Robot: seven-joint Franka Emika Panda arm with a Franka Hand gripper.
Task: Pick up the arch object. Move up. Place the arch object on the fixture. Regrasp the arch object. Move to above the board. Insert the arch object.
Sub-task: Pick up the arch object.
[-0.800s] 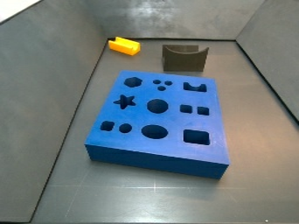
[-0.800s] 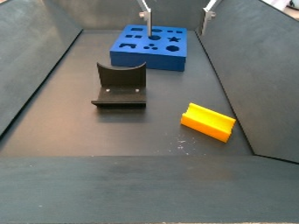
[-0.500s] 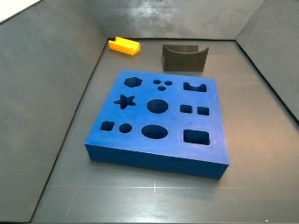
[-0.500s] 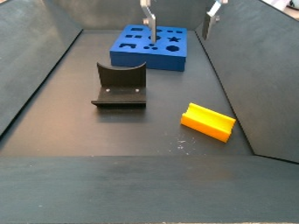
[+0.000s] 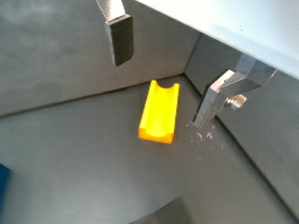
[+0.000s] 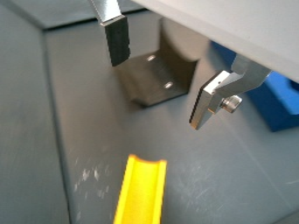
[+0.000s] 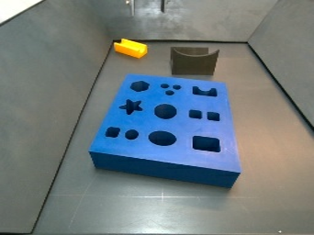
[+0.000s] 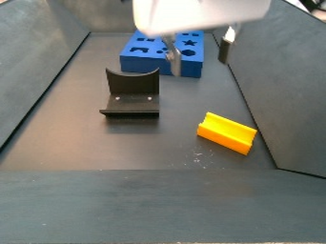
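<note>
Two spread fingers show you the gripper (image 5: 163, 79) with jaws open and empty, hanging above the arch object (image 5: 159, 110). That yellow piece lies flat on the tabletop (image 8: 140, 143), apart from the fixture (image 8: 130, 93) and the board (image 7: 168, 125).

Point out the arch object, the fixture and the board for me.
arch object (image 5: 159, 110): wrist view, on its grooved top face.
fixture (image 8: 130, 91): side view, on its upright back wall.
board (image 7: 170, 122): side view, on its blue top face between cutouts.
</note>
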